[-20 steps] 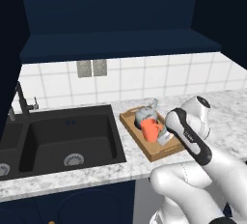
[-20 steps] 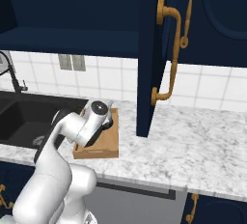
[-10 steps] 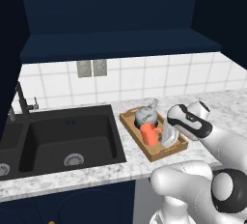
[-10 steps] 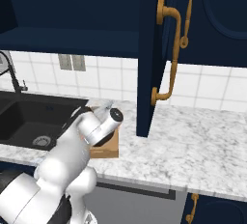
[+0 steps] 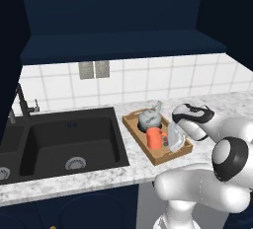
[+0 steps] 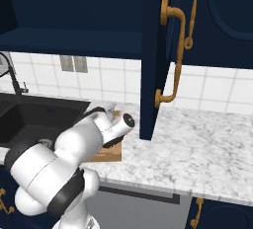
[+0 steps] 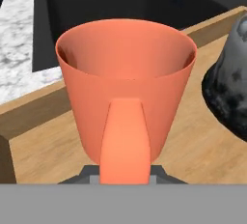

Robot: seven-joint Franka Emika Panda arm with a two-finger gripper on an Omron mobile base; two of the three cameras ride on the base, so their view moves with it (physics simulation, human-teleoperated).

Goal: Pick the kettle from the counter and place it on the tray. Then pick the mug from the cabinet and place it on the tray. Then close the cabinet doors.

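Note:
The orange-red mug [image 7: 126,90] stands upright inside the wooden tray [image 7: 34,114], its handle pointing back at my hand. My gripper [image 7: 123,175] is shut on that handle. The grey kettle [image 7: 229,85] sits on the tray close beside the mug. In the left base view the tray [image 5: 184,150] lies on the marble counter [image 5: 74,181] right of the sink, with the kettle [image 5: 148,119] at its far end and the mug [image 5: 155,138] in the middle. My gripper [image 5: 169,138] reaches in from the right. Whether the mug rests on the tray floor I cannot tell. The cabinet [image 5: 113,16] stands open above.
The black sink [image 5: 69,139] with its tap [image 5: 24,104] lies left of the tray. An open navy cabinet door [image 6: 154,60] with a brass handle [image 6: 173,55] juts out over the counter [image 6: 197,144], right of my arm. A second door [image 6: 222,16] stands beside it.
The hand has brought the mug slightly lower into the tray beside the kettle. The arm's elbow has swung up. The grip on the handle is unchanged.

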